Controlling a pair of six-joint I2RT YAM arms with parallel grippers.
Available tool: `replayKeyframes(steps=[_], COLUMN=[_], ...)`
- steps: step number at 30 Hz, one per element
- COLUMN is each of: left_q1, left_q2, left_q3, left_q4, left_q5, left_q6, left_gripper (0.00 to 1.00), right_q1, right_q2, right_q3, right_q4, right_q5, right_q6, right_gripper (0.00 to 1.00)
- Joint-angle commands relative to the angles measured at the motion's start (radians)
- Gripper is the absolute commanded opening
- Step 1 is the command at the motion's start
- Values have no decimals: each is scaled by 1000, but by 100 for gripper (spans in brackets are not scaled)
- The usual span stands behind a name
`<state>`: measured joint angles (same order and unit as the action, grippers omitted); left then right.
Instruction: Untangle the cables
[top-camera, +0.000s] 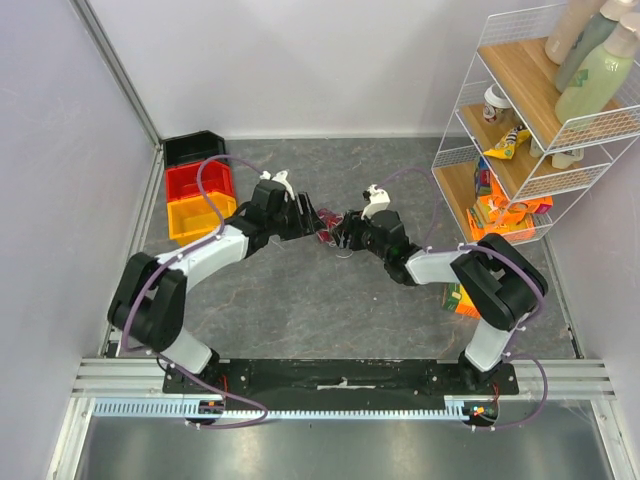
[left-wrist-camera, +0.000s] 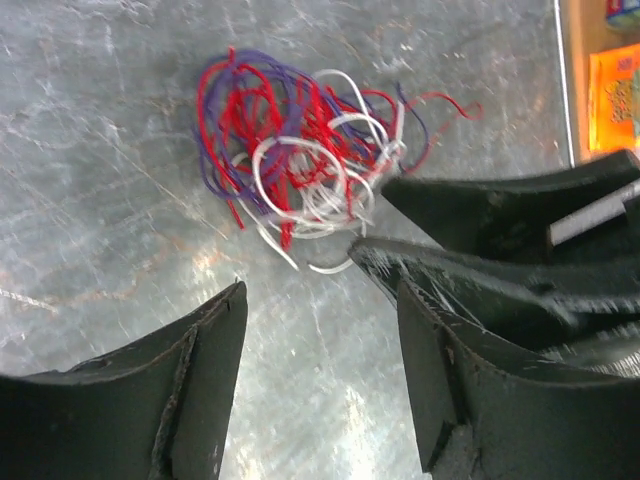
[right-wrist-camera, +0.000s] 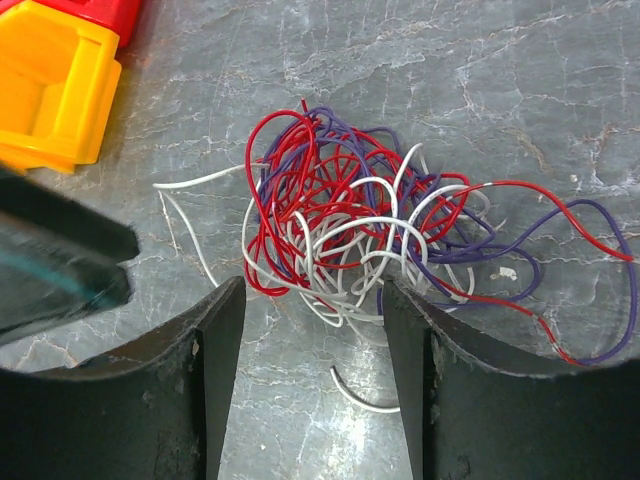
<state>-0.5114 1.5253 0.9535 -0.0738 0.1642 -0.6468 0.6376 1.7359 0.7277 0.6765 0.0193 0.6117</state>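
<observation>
The cables lie as one small tangle of red, white and purple wire on the grey table, between my two grippers. In the left wrist view the cables sit ahead of my left gripper. It is open, with bare table between its fingers. In the right wrist view the cables lie right at the fingertips of my right gripper. It is open too, with a few white loops at its mouth and a short white piece on the table between the fingers. Red and purple strands trail off to the right.
Black, red and yellow bins stand stacked at the back left; the yellow bin is close to the tangle. A white wire shelf with bottles and snack packs stands at the right. The other arm's fingers crowd the tangle.
</observation>
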Motion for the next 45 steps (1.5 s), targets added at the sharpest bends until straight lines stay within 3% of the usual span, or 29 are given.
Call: replayKeyframes(steps=[1,5,10,11,13,14,18,22,26,36,39,41,44,45], left_q1=[40,56,62,60,60,60,54,39,39,37,39,39,36,37], left_q2=[117,159,185,185,184,180,124,-23,-221,-743,-861,-892,-835,-780], left_q3=[68,77,103,103,103,102,64,-22,-100,-141,-124,-118,-107,-108], left_q4=[71,123,126,127,129,129,131,129,50,-213,-248,-261,-273,-267], left_q5=[70,75,87,87,90,93,132,156,91,-291,-344,-338,-205,-136], left_q6=[10,12,19,21,30,38,41,42,26,55,85,82,72,65], left_gripper=[64,58,38,32,7,2,2,2,2,2,2,2,2,9], right_q1=[-3,-3,-3,-3,-3,-4,-3,-3,-1,-9,-24,-26,-26,-26], right_q2=[33,76,106,112,125,132,149,177,157,47,66,70,51,41], right_q3=[55,84,111,116,127,133,148,197,188,134,156,157,127,118], right_q4=[84,63,49,43,34,28,-9,-109,-158,-316,-336,-286,-230,-223], right_q5=[-16,-16,-16,-9,2,8,73,183,304,577,526,450,345,329], right_q6=[-32,-38,-40,-41,-40,-40,-33,-14,25,102,99,59,39,37], right_gripper=[65,66,66,66,66,65,57,29,16,20,39,48,48,45])
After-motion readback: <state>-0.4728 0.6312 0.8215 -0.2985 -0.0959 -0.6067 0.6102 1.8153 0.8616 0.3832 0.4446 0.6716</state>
